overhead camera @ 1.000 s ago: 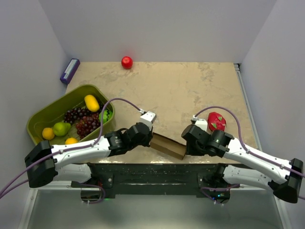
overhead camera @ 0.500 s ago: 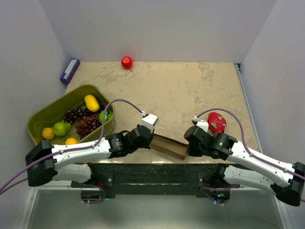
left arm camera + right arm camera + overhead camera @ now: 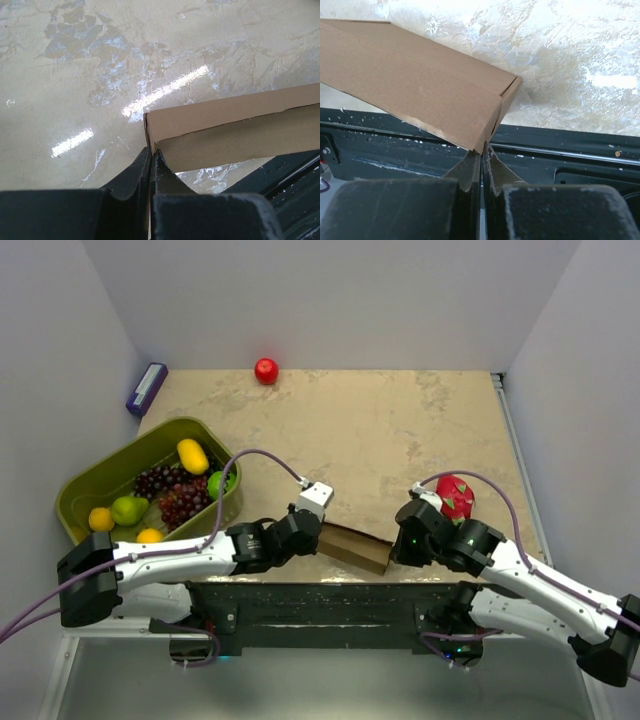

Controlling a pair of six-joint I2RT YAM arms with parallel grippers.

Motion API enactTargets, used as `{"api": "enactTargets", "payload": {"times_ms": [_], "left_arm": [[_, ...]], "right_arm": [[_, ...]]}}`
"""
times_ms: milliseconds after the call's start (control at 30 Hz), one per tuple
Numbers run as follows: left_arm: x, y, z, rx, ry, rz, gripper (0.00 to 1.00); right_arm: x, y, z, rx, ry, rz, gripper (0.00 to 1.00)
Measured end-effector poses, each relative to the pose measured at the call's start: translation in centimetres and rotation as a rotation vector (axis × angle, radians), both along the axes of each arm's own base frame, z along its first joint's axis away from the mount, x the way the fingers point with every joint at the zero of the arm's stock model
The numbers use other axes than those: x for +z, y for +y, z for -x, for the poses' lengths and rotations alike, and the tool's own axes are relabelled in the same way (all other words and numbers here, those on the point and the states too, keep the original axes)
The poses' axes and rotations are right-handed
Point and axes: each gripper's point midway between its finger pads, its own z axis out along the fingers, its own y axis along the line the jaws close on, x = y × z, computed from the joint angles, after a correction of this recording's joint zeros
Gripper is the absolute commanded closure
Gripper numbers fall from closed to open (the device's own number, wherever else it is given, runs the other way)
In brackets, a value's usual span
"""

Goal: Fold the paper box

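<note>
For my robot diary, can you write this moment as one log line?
paper box: slim, between arms | left fingers: shut on one end corner | right fingers: shut on other end corner

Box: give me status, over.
Left gripper shut on box left end. Right gripper shut on right corner. Box a slim folded shape between the arms. Basket, dragon fruit apart from it.

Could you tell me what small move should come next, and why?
Probably let go of the slim brown cardboard box with the left gripper, while the right stays shut: left gripper and right gripper each pinch an end corner, and it is held up above the table's near edge.
</note>
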Motion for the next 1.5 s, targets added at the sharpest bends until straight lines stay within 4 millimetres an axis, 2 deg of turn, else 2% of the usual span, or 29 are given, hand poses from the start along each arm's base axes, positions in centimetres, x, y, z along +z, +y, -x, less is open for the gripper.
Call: {"api": "enactTargets", "payload": {"times_ms": [433, 567, 767, 933, 1067, 1300, 1500], "left_arm": [[0.0, 0.4, 0.4, 0.000, 0.015, -0.006, 0.62], [0.3, 0.4, 0.4, 0.005, 0.019, 0.014, 0.54], [1.3, 0.0, 0.3, 0.010, 0.009, 0.061, 0.36], [2.7, -0.4, -1.1, 0.015, 0.015, 0.165, 0.34], [2.6, 0.0, -2.4, 0.029, 0.033, 0.232, 0.36], [2.4, -1.3, -2.0, -0.019, 0.063, 0.284, 0.42], [0.9, -1.6, -2.3, -0.011, 0.077, 0.255, 0.44]], "right_arm": [[-0.4, 0.2, -0.4, 0.010, 0.002, 0.021, 1.00], [-0.4, 0.2, -0.4, 0.012, 0.000, 0.020, 1.00], [-0.4, 0.2, -0.4, 0.016, -0.002, 0.020, 1.00], [-0.4, 0.2, -0.4, 0.021, -0.004, 0.023, 1.00], [-0.4, 0.2, -0.4, 0.026, -0.006, 0.024, 1.00], [-0.4, 0.2, -0.4, 0.029, -0.007, 0.024, 1.00], [-0.4, 0.2, -0.4, 0.030, -0.009, 0.020, 1.00]]}}
